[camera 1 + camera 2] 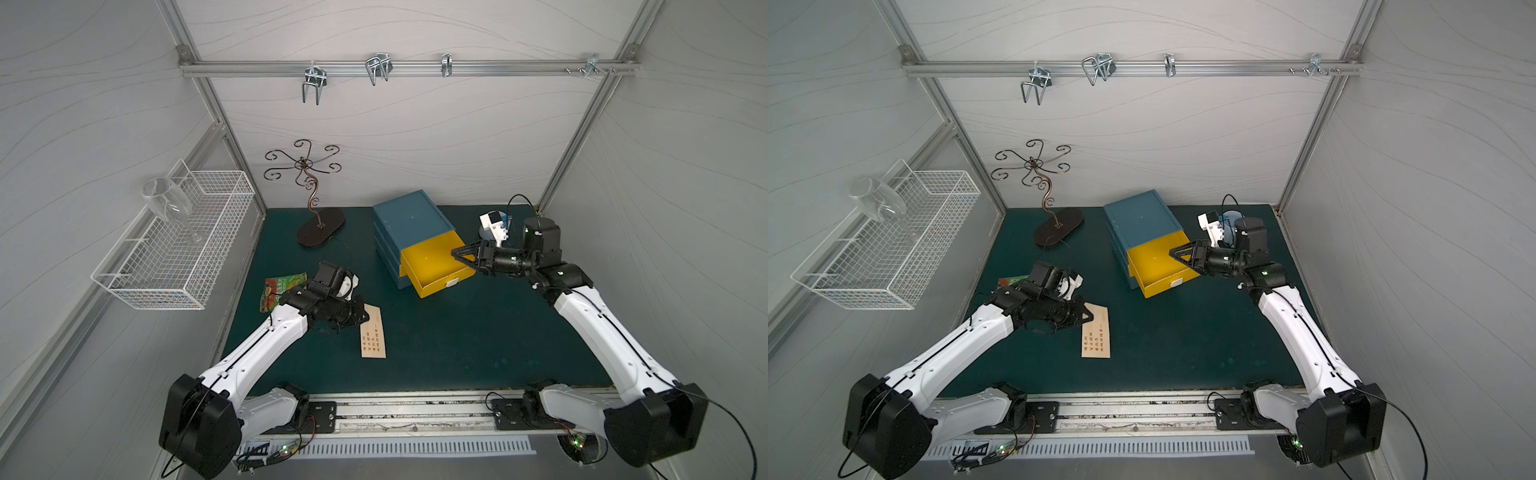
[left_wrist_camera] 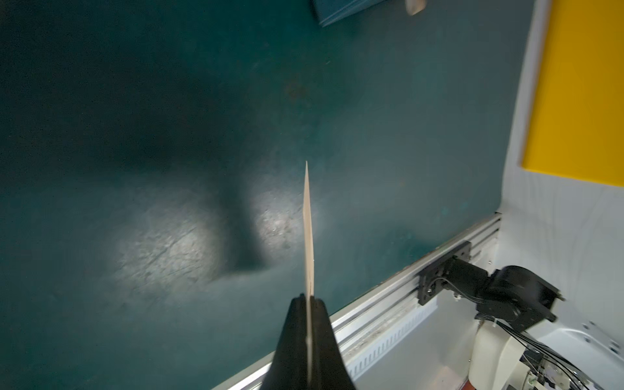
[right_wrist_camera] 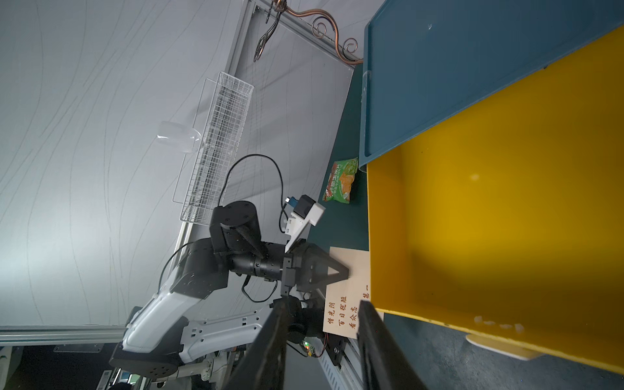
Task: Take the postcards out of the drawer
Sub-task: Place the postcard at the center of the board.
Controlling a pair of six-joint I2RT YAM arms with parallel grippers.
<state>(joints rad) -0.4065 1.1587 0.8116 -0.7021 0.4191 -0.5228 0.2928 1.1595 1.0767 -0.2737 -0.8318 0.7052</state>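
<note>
Both top views: noted a postcard (image 1: pixel 373 334) clamped by one end between the closed fingers of the left gripper (image 1: pixel 365 315), at 7 o'clock of the pulled-out yellow drawer (image 1: pixel 424 262), a snack packet (image 1: pixel 276 291) at 9 o'clock of that gripper, and the right gripper (image 1: pixel 454 254) at the drawer's 3 o'clock side. Left wrist: saw the postcard edge-on, pinched tight, its shadow on the dark green tabletop (image 2: pixel 135 169). Right wrist: saw right fingers (image 3: pixel 381 337) spread apart beside the drawer's yellow wall, postcard and left gripper beyond.
</note>
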